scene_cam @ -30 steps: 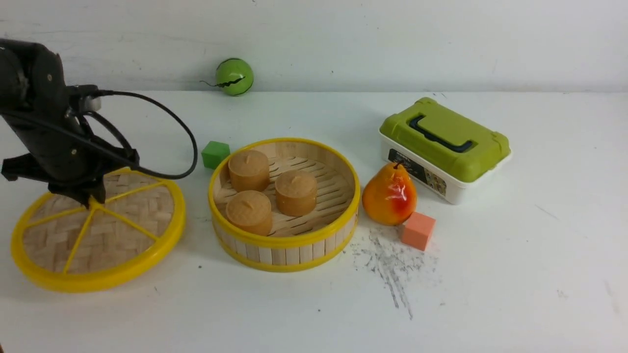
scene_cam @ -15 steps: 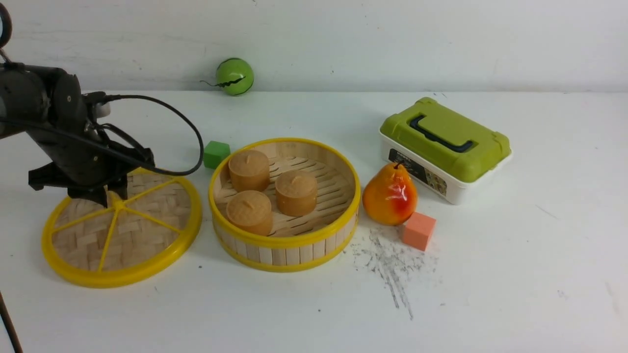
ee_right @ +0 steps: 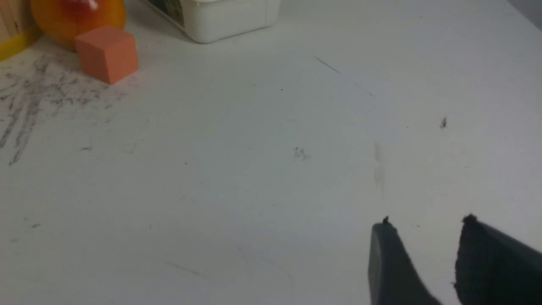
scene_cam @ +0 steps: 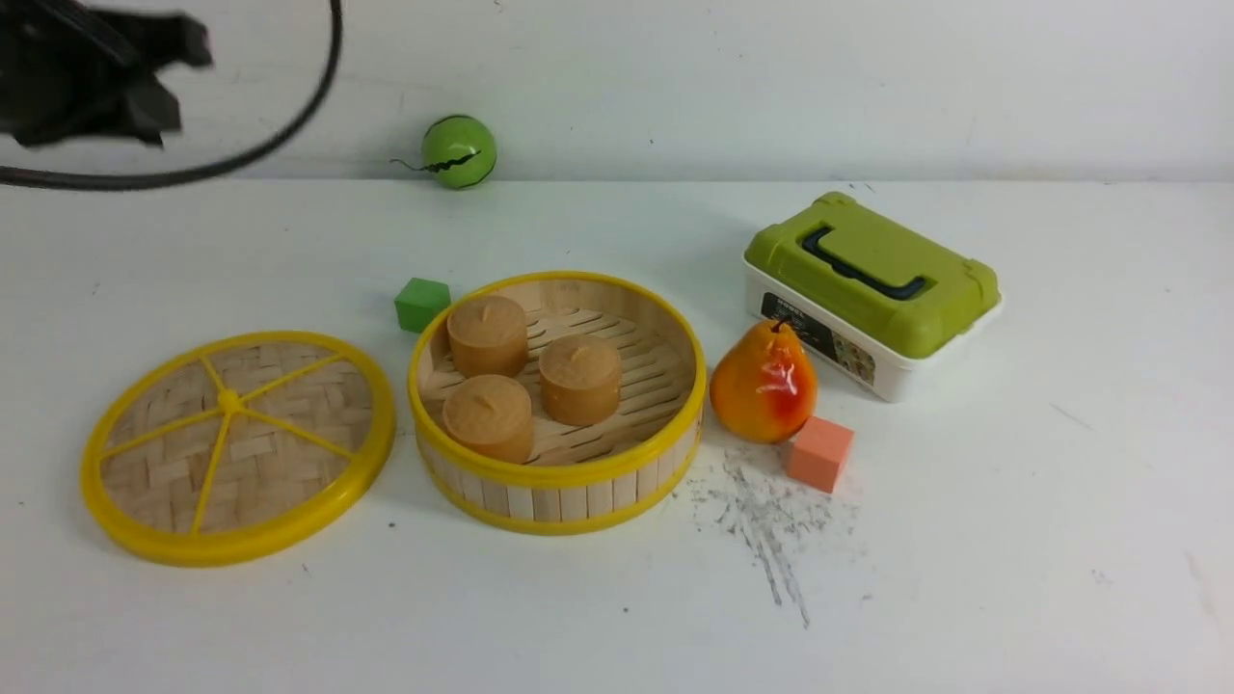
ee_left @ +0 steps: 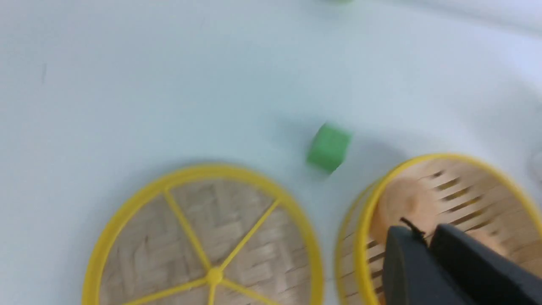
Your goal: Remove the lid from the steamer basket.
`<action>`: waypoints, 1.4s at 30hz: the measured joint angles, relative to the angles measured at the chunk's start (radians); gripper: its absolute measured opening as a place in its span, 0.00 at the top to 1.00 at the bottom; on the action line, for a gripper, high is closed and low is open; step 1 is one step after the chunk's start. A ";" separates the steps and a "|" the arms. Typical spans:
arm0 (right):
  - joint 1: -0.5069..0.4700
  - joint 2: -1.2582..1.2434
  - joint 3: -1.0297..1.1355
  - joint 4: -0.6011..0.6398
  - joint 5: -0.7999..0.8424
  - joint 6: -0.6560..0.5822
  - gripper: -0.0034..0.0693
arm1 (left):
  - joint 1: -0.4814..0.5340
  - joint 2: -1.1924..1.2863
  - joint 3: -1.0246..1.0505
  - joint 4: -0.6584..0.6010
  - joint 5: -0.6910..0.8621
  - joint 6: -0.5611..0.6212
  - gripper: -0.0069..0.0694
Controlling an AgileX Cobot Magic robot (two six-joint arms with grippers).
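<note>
The lid [scene_cam: 260, 463] lies flat on the table, left of the steamer basket [scene_cam: 559, 477] and apart from it. The basket stands uncovered with three brown buns [scene_cam: 578, 378] inside. High above the table's far left, my left gripper [scene_cam: 145, 87] is blurred and holds nothing. In the left wrist view its jaws [ee_left: 425, 231] are pressed together over the basket rim [ee_left: 364, 220], with the lid [ee_left: 203, 241] below and beside it. My right gripper [ee_right: 425, 222] is open over bare table and does not show in the front view.
A green cube [scene_cam: 421, 304] sits just behind the gap between lid and basket. A green ball [scene_cam: 459, 151] rests by the back wall. Right of the basket are a pear [scene_cam: 764, 383], an orange cube [scene_cam: 820, 453] and a white box with a green lid [scene_cam: 872, 289].
My left gripper let go of the lid's centre, shut, and rose up and away to the far left. The lid shifted slightly right before settling flat.
</note>
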 joint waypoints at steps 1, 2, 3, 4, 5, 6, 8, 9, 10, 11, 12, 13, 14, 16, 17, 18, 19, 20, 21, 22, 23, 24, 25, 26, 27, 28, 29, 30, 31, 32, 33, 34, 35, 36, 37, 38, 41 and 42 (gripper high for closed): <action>0.000 0.000 0.000 0.000 0.000 0.000 0.62 | 0.000 -0.093 0.032 -0.027 -0.015 0.046 0.92; 0.000 0.000 0.000 0.000 0.000 0.000 0.62 | 0.000 -0.172 0.069 -0.043 -0.037 0.077 0.93; 0.000 0.000 0.000 0.000 0.000 0.000 0.62 | 0.000 -0.237 0.107 -0.052 -0.057 0.098 0.93; 0.000 0.000 0.000 0.000 0.000 0.000 0.62 | 0.000 -0.276 0.133 -0.056 -0.070 0.108 0.93; 0.000 0.000 0.000 0.000 0.000 0.000 0.62 | 0.000 -0.327 0.171 -0.061 -0.086 0.117 0.93; 0.000 0.000 0.000 0.000 0.000 0.000 0.62 | 0.000 -0.388 0.222 -0.065 -0.123 0.131 0.93; 0.000 0.000 0.000 0.000 0.000 0.000 0.62 | 0.000 -0.481 0.311 -0.068 -0.177 0.141 0.93; 0.000 0.000 0.000 0.000 0.000 0.000 0.62 | 0.000 -0.536 0.371 -0.068 -0.212 0.144 0.93; 0.000 0.000 0.000 0.000 0.000 0.000 0.62 | 0.000 -0.590 0.431 -0.069 -0.244 0.146 0.93; 0.000 0.000 0.000 0.000 0.000 0.000 0.62 | 0.000 -0.668 0.517 -0.069 -0.285 0.147 0.93; 0.000 0.000 0.000 0.000 0.000 0.000 0.62 | 0.000 -0.677 0.541 -0.069 -0.295 0.148 0.93; 0.000 0.000 0.000 0.000 0.000 0.000 0.62 | 0.000 -0.712 0.578 -0.069 -0.309 0.148 0.93; 0.000 0.000 0.000 0.000 0.000 0.000 0.62 | 0.000 -0.762 0.661 -0.069 -0.333 0.151 0.93; 0.000 0.000 0.000 0.000 0.000 0.000 0.62 | 0.000 -0.842 0.769 -0.069 -0.349 0.169 0.93; 0.000 0.000 0.000 0.000 0.000 0.000 0.62 | 0.000 -0.886 0.826 -0.069 -0.351 0.186 0.93; 0.000 0.000 0.000 0.000 0.000 0.000 0.62 | 0.000 -0.901 0.844 -0.069 -0.352 0.191 0.93; 0.000 0.000 0.000 0.000 0.000 0.000 0.62 | 0.000 -0.952 0.914 -0.069 -0.355 0.212 0.93; 0.000 0.000 0.000 0.000 0.000 0.000 0.62 | 0.000 -0.978 0.956 -0.069 -0.360 0.223 0.93; 0.000 0.000 0.000 0.000 0.000 0.000 0.62 | 0.000 -0.999 0.998 -0.069 -0.371 0.230 0.93; 0.000 0.000 0.000 0.000 0.000 0.000 0.62 | 0.000 -1.002 1.006 -0.069 -0.378 0.232 0.93; 0.000 0.000 0.000 0.000 0.000 0.000 0.62 | 0.000 -1.016 1.038 -0.069 -0.391 0.235 0.93; 0.000 0.000 0.000 0.000 0.000 0.000 0.62 | 0.000 -1.036 1.088 -0.069 -0.428 0.238 0.93; 0.000 0.000 0.000 0.000 0.000 0.000 0.62 | 0.000 -1.048 1.117 -0.069 -0.461 0.238 0.93; 0.000 0.000 0.000 0.000 0.000 0.000 0.62 | 0.000 -1.053 1.131 -0.069 -0.481 0.239 0.93; 0.000 0.000 0.000 0.000 0.000 0.000 0.62 | 0.000 -1.059 1.147 -0.069 -0.509 0.239 0.93; 0.000 0.000 0.000 0.000 0.000 0.000 0.62 | 0.000 -1.067 1.166 -0.069 -0.536 0.241 0.93; 0.000 0.000 0.000 0.000 0.000 0.000 0.62 | 0.000 -1.067 1.174 -0.069 -0.548 0.241 0.93; 0.000 0.000 0.000 0.000 0.000 0.000 0.62 | 0.000 -1.067 1.176 -0.069 -0.548 0.241 0.93; 0.000 0.000 0.000 0.000 0.000 0.000 0.62 | 0.000 -1.067 1.176 -0.069 -0.546 0.239 0.93; 0.000 0.000 0.000 0.000 0.000 0.000 0.62 | 0.000 -1.068 1.176 -0.069 -0.546 0.239 0.93; 0.000 0.000 0.000 0.000 0.000 0.000 0.62 | 0.000 -1.069 1.176 -0.069 -0.551 0.238 0.93; 0.000 0.000 0.000 0.000 0.000 0.000 0.62 | 0.001 -1.069 1.176 -0.069 -0.555 0.238 0.93; 0.000 0.000 0.000 0.000 0.000 0.000 0.62 | 0.001 -1.069 1.176 -0.069 -0.555 0.238 0.93; 0.000 0.000 0.000 0.000 0.000 0.000 0.62 | 0.001 -1.072 1.176 -0.069 -0.554 0.235 0.93; 0.000 0.000 0.000 0.000 0.000 0.000 0.62 | 0.001 -1.078 1.176 -0.069 -0.548 0.231 0.93; 0.000 0.000 0.000 0.000 0.000 0.000 0.62 | 0.001 -1.078 1.176 -0.071 -0.547 0.230 0.93; 0.000 0.000 0.000 0.000 0.000 0.000 0.62 | -0.021 -1.155 1.226 -0.088 -0.536 0.207 0.93; 0.000 0.000 0.000 0.000 0.000 0.000 0.62 | -0.024 -1.189 1.252 -0.086 -0.531 0.193 0.93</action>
